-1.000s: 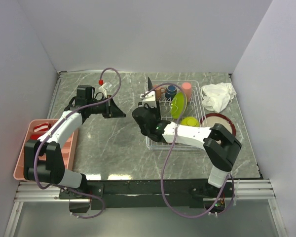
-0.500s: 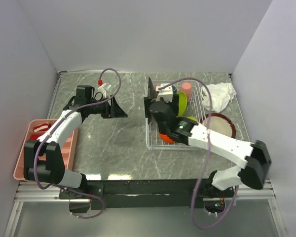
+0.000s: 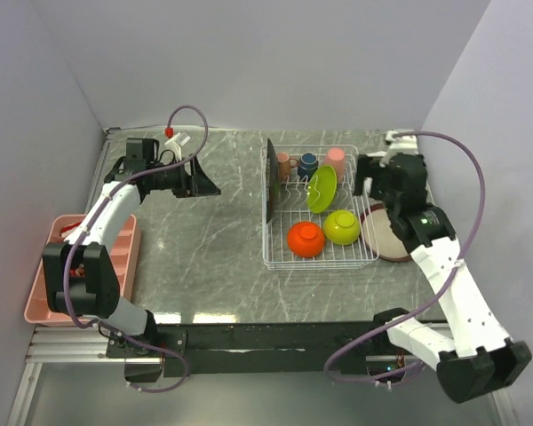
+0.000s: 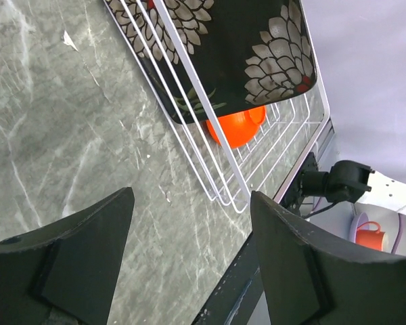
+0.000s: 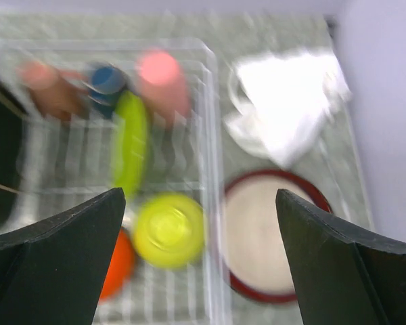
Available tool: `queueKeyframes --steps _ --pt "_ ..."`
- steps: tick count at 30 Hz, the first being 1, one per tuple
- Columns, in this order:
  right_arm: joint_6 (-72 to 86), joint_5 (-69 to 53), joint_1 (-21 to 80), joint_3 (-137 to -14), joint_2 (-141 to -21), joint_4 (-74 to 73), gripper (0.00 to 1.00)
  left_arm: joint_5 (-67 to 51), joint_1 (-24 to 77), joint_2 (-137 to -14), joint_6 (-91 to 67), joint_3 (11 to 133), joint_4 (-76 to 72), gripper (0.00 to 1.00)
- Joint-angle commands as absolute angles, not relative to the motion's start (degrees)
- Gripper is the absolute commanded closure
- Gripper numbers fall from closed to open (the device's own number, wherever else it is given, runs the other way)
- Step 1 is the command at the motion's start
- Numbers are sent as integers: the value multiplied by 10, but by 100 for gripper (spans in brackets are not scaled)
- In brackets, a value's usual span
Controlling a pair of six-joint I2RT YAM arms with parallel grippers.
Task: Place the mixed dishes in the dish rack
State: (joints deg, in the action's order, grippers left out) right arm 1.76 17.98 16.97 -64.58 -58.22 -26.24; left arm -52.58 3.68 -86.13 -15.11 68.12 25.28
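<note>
Left of centre, the left gripper (image 3: pixel 206 184) gapes empty, the white wire rack (image 3: pixel 265 240) holds a black floral plate (image 3: pixel 271 182) on edge, cups (image 3: pixel 309 162), a lime plate (image 3: pixel 321 189) and orange (image 3: pixel 306 238) and lime (image 3: pixel 342 226) bowls, and the right gripper (image 3: pixel 370 180), spread wide, holds nothing near the brown plate (image 3: pixel 384 240) just outside.

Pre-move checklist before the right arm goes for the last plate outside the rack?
1. Right gripper jaws open, empty: ok.
2. Left gripper open, empty, apart from the dish rack: ok.
3. Brown round plate flat on the table beside the rack, under the right gripper: ok.
4. White cloth apart from that plate: cannot tell, wrist view blurred.
5. Free slot in rack: ok, bare wires between the black floral square plate and the lime green plate.
</note>
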Motion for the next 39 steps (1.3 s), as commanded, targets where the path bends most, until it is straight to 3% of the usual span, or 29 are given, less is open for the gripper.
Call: queueKeyframes --steps 1,7,15,26,39 --pt "-2 77 57 -593 -557 -379 0 -525 37 -863 -114 721 289 25" --pt "54 -55 -146 -519 -548 -418 6 -518 37 -878 -80 741 330 24" --pt "118 -2 -204 -497 -565 -373 8 -505 37 -916 -52 744 351 25" --pt "202 -113 -294 -476 -660 -403 13 -517 36 -987 -56 751 308 26" --pt "246 -129 -353 -387 -670 -389 21 -526 29 -1070 -59 795 313 27"
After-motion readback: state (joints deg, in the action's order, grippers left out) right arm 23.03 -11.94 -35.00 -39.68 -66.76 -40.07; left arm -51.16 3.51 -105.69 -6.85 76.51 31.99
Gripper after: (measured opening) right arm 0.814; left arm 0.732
